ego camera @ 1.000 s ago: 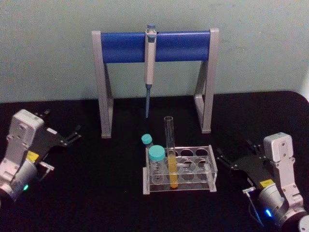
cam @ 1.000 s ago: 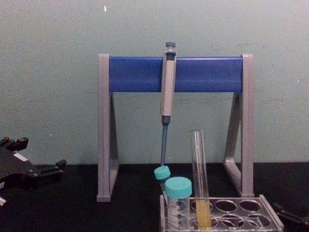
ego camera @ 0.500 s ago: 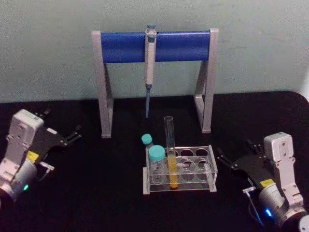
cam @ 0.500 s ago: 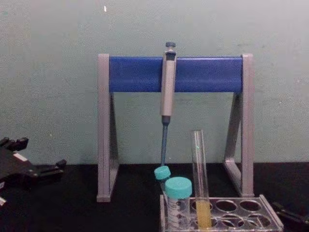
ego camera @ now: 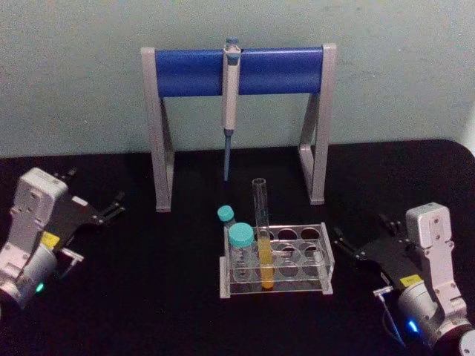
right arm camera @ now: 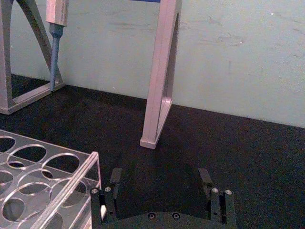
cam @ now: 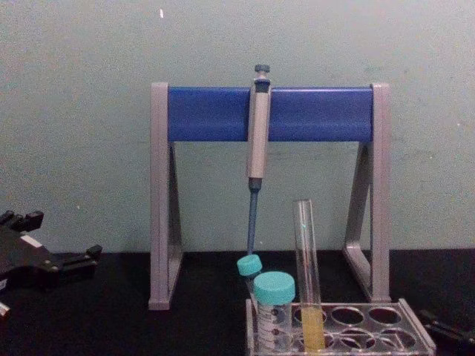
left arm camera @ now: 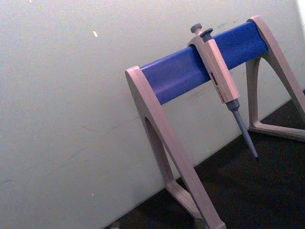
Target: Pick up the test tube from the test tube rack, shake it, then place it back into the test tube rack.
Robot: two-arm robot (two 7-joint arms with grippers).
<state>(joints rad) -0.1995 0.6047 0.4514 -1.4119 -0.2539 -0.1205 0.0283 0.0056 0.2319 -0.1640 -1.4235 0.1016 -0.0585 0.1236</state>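
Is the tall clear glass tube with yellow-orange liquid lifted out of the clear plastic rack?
No, the test tube stands upright in the test tube rack.

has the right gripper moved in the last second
No. In the head view the right gripper sits at the same spot just right of the rack, open, as it did a second ago.

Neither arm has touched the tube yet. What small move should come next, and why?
Probably the right gripper should ease toward the test tube, rising toward its bare upper part. It hovers open above the table beside the test tube rack, nearer than the left gripper, which is also open. The tube stands upright in the rack, next to the teal-capped tubes.
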